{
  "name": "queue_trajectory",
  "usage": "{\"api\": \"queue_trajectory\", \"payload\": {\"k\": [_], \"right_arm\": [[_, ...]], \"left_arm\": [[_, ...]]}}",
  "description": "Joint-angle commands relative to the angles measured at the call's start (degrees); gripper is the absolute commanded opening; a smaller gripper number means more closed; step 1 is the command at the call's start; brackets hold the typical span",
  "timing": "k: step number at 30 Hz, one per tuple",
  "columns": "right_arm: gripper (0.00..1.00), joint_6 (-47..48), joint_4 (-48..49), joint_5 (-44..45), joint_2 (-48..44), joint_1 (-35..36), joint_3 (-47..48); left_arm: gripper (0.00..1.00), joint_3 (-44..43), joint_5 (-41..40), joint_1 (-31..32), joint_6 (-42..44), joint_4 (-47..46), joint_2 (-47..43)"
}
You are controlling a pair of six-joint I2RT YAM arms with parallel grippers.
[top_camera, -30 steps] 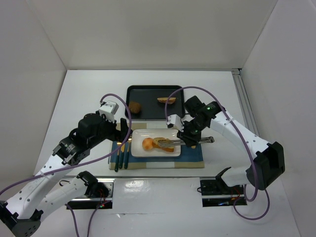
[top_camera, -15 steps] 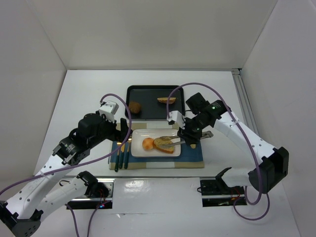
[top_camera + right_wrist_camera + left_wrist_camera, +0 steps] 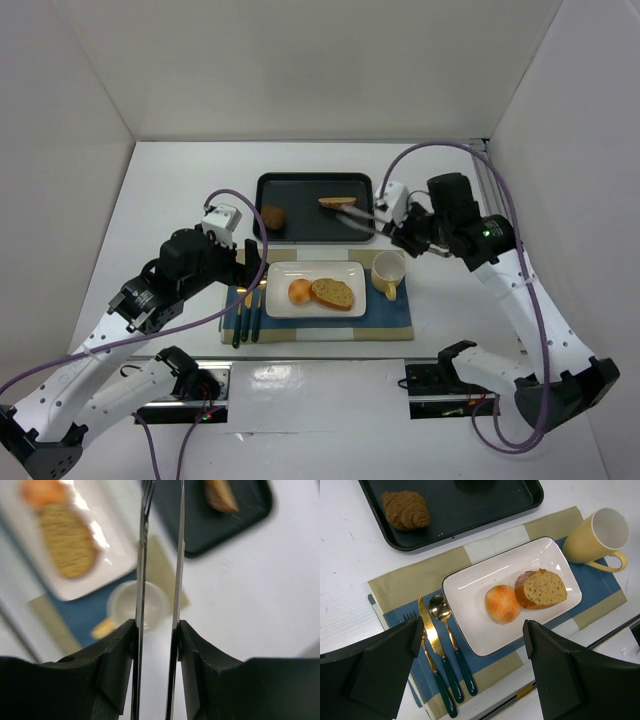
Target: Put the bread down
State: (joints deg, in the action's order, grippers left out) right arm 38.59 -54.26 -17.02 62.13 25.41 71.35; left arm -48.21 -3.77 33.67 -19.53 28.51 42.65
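Observation:
A slice of bread [image 3: 332, 292] [image 3: 542, 588] [image 3: 67, 542] lies flat on the white plate [image 3: 290, 272] [image 3: 470, 587], right beside an orange bun [image 3: 300, 291] [image 3: 503, 603]. My right gripper [image 3: 400, 225] [image 3: 156, 630] is shut on metal tongs [image 3: 358, 217] [image 3: 179, 555], whose blades stand slightly apart with nothing between them. It hovers by the black tray's right end, behind the mug. My left gripper [image 3: 245, 270] [image 3: 472, 630] hangs open above the plate's left edge and the cutlery, holding nothing.
The black tray [image 3: 300, 190] at the back holds a bread wedge [image 3: 338, 202] [image 3: 220, 495] and a brown roll [image 3: 273, 217] [image 3: 406, 509]. A yellow mug [image 3: 388, 272] [image 3: 597, 535] stands right of the plate on the blue and tan placemat [image 3: 390, 318]. Knife, spoon and fork [image 3: 440, 650] lie left of it.
The tongs have let go of the bread slice, which now lies on the plate. My right arm has pulled up and back to the right, uncovering the mug. The left arm is unmoved.

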Motion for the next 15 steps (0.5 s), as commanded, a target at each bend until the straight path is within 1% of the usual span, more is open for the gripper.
{"api": "queue_trajectory", "payload": {"k": [1, 2, 4, 5, 7, 11, 14, 15], "right_arm": [[0.45, -3.16, 14.6, 4.72, 0.01, -10.43, -3.76], [0.45, -3.69, 18.28, 3.58, 0.97, -17.51, -4.37], [0.45, -4.22, 21.9, 0.34, 2.38, -24.5, -6.92], [0.45, -5.44, 25.14, -0.38, 4.65, -29.84, -7.62], [0.45, -6.06, 29.62, -1.17, 8.68, -35.31, -10.35], [0.47, -6.77, 33.59, -1.71, 15.19, -37.97, -14.3], [0.47, -7.29, 35.0, -1.18, 18.46, -37.98, -16.32], [0.47, -7.3, 35.01, -1.18, 20.9, -37.98, -16.33]], "left_arm": [[1.0, 0.39, -0.45, -0.18, 0.46, -1.53, -0.2], [1.0, 0.39, 0.07, -0.18, 0.46, -1.53, -0.2], [1.0, 0.39, 0.08, -0.18, 0.46, -1.53, -0.2], [1.0, 0.39, 0.08, -0.18, 0.46, -1.53, -0.2], [1.0, 0.39, 0.6, -0.18, 0.46, -1.53, -0.2], [1.0, 0.39, 1.13, -0.18, 0.46, -1.53, -0.2], [1.0, 0.39, 1.13, -0.18, 0.98, -1.53, -0.2], [1.0, 0.39, 1.13, -0.18, 0.98, -1.53, -0.2]]}}
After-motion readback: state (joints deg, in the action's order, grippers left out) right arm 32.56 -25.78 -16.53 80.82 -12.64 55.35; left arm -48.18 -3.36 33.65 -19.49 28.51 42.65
